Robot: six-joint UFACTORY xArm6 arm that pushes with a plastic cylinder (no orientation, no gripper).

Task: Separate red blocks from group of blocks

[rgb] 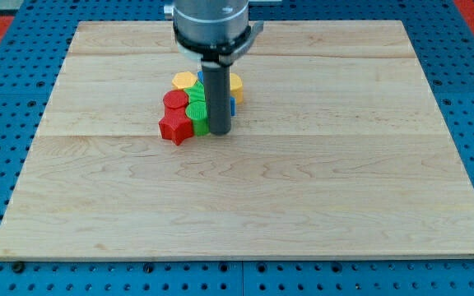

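A tight group of blocks sits on the wooden board [245,205], above its middle. A red star block [174,127] lies at the group's lower left. A red round block [174,100] sits just above it. Green blocks [197,105] are to their right, touching them. A yellow hexagon block [184,80] is at the group's top left and another yellow block [236,85] at its top right. A blue block [231,105] shows partly behind the rod. My tip [220,132] rests at the group's lower right edge, right beside the green blocks.
The arm's grey body [212,25] hangs over the board's top middle and hides part of the group. A blue perforated table [6,123] surrounds the board on all sides.
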